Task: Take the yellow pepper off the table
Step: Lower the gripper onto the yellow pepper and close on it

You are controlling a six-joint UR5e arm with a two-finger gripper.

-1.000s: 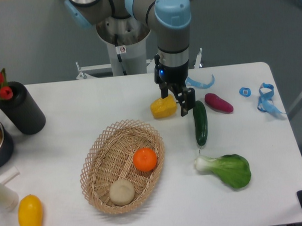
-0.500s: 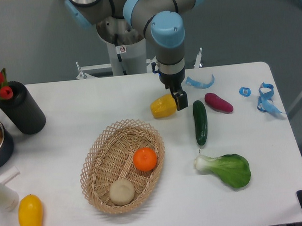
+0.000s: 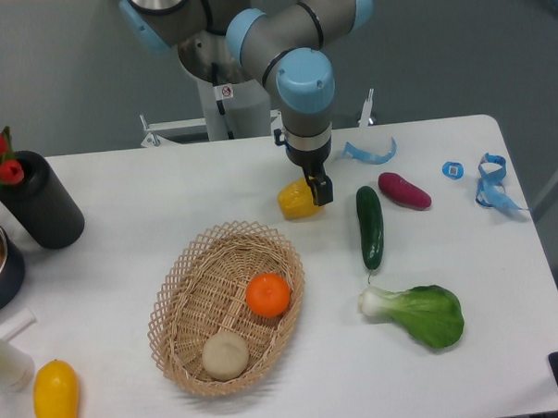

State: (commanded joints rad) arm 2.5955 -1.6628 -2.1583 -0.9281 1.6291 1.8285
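The yellow pepper [image 3: 294, 203] lies on the white table [image 3: 166, 177], just behind the basket. My gripper [image 3: 308, 191] points straight down and is low over the pepper's right end. One dark finger [image 3: 319, 190] shows against the pepper's right side; the other is hidden behind the wrist and the pepper. The jaws look open above the pepper. The pepper rests on the table.
A wicker basket [image 3: 186, 296] holds an orange [image 3: 267, 295] and a beige round thing [image 3: 225, 355]. A cucumber [image 3: 370, 225], a purple vegetable [image 3: 404, 190] and a bok choy [image 3: 418, 314] lie to the right. A black vase [image 3: 38, 201] stands at the left; a long yellow fruit [image 3: 56, 398] lies at the front left.
The gripper has moved left from beside the cucumber to over the pepper, turned about its axis and come lower. The pepper has not moved.
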